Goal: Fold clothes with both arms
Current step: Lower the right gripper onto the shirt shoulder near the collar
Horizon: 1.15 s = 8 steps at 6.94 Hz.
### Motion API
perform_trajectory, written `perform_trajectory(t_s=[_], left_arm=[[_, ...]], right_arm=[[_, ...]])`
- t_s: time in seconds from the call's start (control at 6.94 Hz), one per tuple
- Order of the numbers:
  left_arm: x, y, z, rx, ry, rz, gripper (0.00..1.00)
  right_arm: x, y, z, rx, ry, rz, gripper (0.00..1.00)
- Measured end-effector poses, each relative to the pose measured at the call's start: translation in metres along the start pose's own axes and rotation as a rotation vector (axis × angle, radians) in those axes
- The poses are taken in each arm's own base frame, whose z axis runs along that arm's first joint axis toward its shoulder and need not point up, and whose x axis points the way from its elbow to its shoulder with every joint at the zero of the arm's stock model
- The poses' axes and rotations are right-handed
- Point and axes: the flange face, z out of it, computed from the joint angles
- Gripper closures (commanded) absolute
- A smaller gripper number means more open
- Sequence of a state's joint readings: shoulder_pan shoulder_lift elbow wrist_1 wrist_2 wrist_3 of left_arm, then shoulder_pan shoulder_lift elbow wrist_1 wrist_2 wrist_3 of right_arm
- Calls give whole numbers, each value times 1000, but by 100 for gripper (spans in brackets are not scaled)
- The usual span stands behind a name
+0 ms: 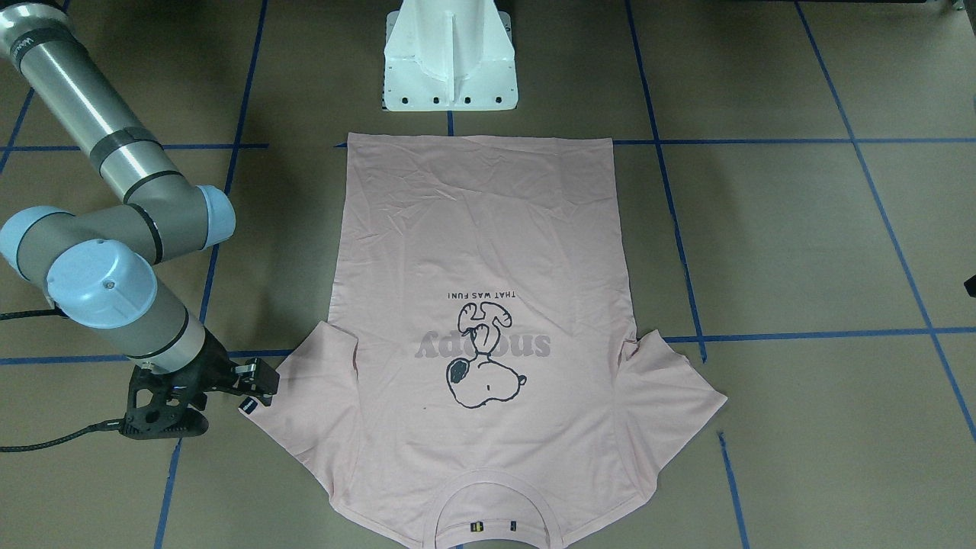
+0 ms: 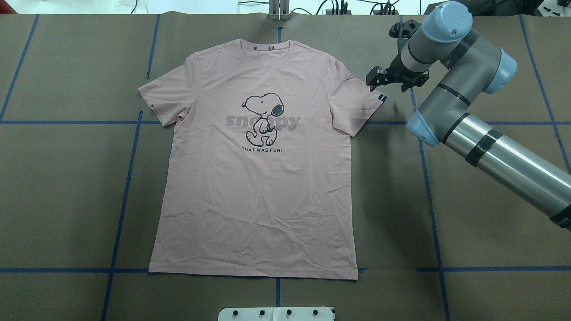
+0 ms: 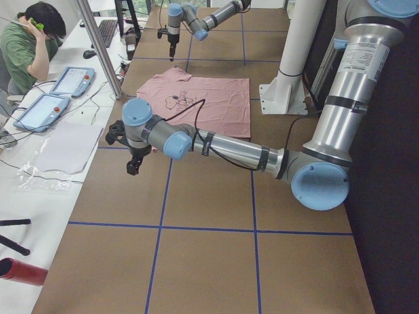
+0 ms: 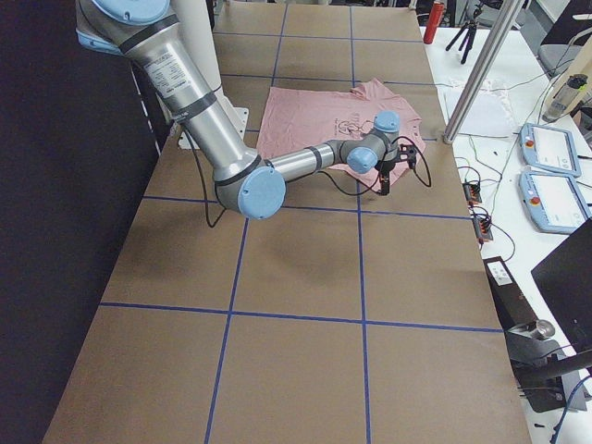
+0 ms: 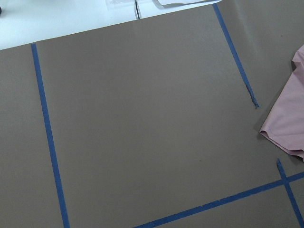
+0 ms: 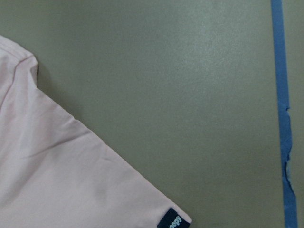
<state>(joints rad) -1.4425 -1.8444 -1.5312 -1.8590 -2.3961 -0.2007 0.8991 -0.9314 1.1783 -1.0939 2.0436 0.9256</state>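
Note:
The pale pink T-shirt (image 2: 258,178) lies flat with its print up on the brown table, collar at the far edge from the robot. It also shows spread out across the front-facing view (image 1: 488,229). My right gripper (image 2: 392,81) hangs just outside the shirt's right sleeve, above the black sleeve tag (image 2: 380,98), and its fingers look open and hold nothing. The right wrist view shows that sleeve corner (image 6: 57,180) and the tag (image 6: 170,221), with no fingers in sight. My left gripper (image 3: 133,162) hovers over bare table well off the shirt's other sleeve; I cannot tell its state.
The white pedestal base (image 1: 450,61) stands at the shirt's hem side. Blue tape lines (image 2: 129,178) cross the table. Beside the table, a seated person (image 3: 33,46) is at a white desk with tablets (image 3: 39,111). A metal pole (image 3: 98,46) rises at that edge.

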Motion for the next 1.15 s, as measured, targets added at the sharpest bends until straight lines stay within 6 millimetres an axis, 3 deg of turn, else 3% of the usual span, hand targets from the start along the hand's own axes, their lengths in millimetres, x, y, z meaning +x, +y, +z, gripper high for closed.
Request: perform_trajectory(t_s=[0.43,0.72,0.86,1.15], left_arm=[[0,0,1,-1,4,-1,0],[0,1,1,-2,6,-3,0],[-1,2,1,-3,6,-4,0],[-1,3,1,-4,6,-3,0]], right_arm=[[-3,10,21,-5,36,-11,1],[-11,4,26,-5,46,-11,7],[-15,0,29,-8,50,-9,15],[-14,-2,30,-10,53,-8,54]])
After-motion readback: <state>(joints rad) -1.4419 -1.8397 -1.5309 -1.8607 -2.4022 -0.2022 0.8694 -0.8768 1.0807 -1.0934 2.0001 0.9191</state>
